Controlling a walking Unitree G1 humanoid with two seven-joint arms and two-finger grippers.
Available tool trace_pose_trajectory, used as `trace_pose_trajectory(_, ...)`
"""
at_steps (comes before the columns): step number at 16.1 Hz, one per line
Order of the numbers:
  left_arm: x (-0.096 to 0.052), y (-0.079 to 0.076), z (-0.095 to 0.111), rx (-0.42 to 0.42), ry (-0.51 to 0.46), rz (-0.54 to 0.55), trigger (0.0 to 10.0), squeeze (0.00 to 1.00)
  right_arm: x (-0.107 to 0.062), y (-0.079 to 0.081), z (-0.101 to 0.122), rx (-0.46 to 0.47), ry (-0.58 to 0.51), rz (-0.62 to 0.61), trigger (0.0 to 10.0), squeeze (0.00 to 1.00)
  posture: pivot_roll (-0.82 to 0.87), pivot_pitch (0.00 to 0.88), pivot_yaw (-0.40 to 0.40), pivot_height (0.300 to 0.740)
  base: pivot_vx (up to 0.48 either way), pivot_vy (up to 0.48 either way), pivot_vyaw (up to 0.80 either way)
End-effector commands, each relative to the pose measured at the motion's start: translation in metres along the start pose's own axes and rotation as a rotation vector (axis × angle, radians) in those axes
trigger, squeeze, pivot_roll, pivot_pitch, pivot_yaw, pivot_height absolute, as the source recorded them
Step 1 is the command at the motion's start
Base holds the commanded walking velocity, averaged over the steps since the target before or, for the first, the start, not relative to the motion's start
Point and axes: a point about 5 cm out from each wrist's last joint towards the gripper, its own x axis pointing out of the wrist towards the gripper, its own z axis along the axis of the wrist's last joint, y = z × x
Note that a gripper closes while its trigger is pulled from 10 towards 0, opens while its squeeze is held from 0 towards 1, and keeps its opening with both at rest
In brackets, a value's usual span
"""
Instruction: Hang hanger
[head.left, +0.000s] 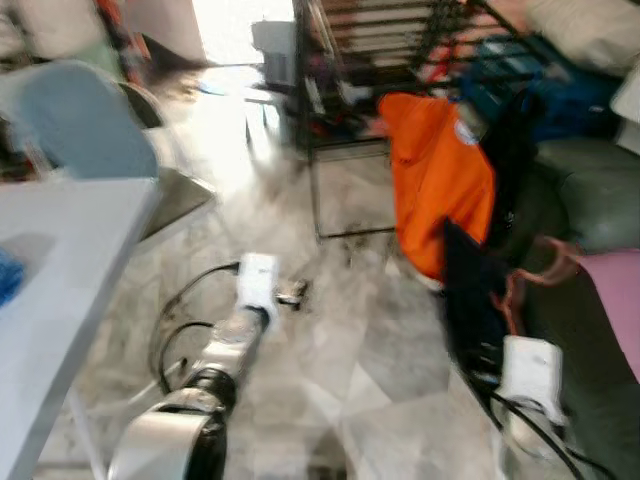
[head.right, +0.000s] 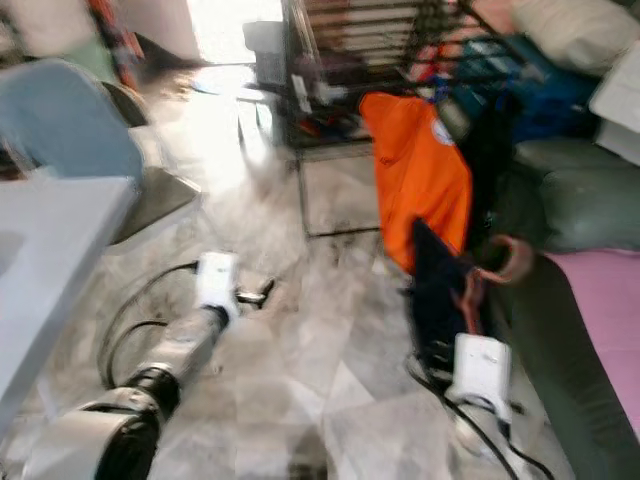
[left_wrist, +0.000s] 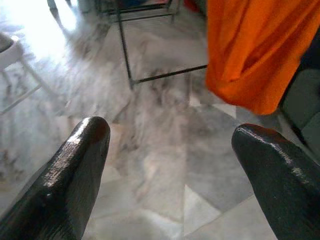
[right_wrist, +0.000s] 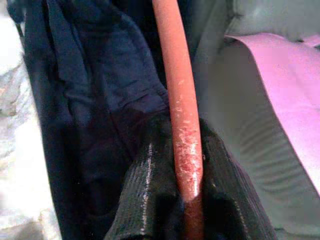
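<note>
My right pincer (right_wrist: 187, 200) was clamped on the reddish hanger (right_wrist: 175, 90), a dark navy garment (head.right: 440, 290) draped from it, at four o'clock. My left pincer (left_wrist: 170, 165) hung apart. Walking jolts could have slid the garment off, I judged.

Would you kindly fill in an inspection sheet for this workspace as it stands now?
Surface: pale marble floor; views blurred.
Job's things: reddish hanger pinched in the right claw, a dark garment hanging on it.
Clutter: orange garment draped by a black metal rack; blue items behind it.
Grippers: left claw open over bare floor; right claw shut on the hanger.
Cables: black cables loop beside the left arm and trail from the right wrist.
Surroundings: white table and blue chair on the left; green sofa with pink cloth on the right.
</note>
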Motion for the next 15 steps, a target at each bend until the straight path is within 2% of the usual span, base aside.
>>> trace_pose_trajectory(1,0.004,-0.014,0.005,0.0,-0.005,-0.033,10.0,0.0,0.004,-0.006,0.013,-0.04,-0.069,-0.017,10.0,0.0,-0.1,0.0,0.035,0.74,0.36,0.0,0.0)
trace_pose_trajectory(4,0.004,-0.017,0.005,0.003,-0.004,-0.039,10.0,0.0,0.005,-0.008,0.016,-0.054,-0.076,-0.022,10.0,0.0,-0.1,0.0,0.031,0.74,0.363,0.0,0.74)
trace_pose_trajectory(9,0.005,-0.022,0.005,0.017,-0.002,-0.047,10.0,0.0,0.007,-0.003,0.013,-0.051,-0.066,-0.012,10.0,0.0,-0.11,0.0,0.035,0.74,0.36,0.0,0.0)
trace_pose_trajectory(10,0.005,-0.02,0.003,0.042,0.019,-0.02,10.0,0.0,0.005,-0.006,0.013,-0.093,-0.072,-0.04,10.0,0.0,-0.1,0.0,0.03,0.74,0.0,0.0,0.0)
trace_pose_trajectory(11,0.005,-0.018,0.004,0.053,0.015,-0.011,10.0,0.0,0.004,-0.013,0.013,-0.183,-0.086,-0.08,10.0,0.0,-0.1,0.0,0.023,0.74,0.0,0.0,0.0)
trace_pose_trajectory(13,0.002,-0.006,0.001,0.116,0.023,0.024,10.0,0.0,0.001,-0.028,0.016,-0.424,-0.152,-0.158,10.0,0.0,-0.09,0.0,0.015,0.74,0.0,0.0,0.0)
trace_pose_trajectory(14,0.0,0.003,-0.002,0.121,0.028,0.037,10.0,0.0,-0.001,-0.034,0.016,-0.495,-0.164,-0.178,10.0,0.0,-0.08,0.0,0.009,0.74,0.0,0.0,0.0)
trace_pose_trajectory(15,-0.003,0.01,-0.004,0.12,0.032,0.047,10.0,0.0,-0.002,-0.038,0.015,-0.496,-0.158,-0.18,10.0,0.0,-0.08,0.0,0.006,0.74,0.0,0.0,0.0)
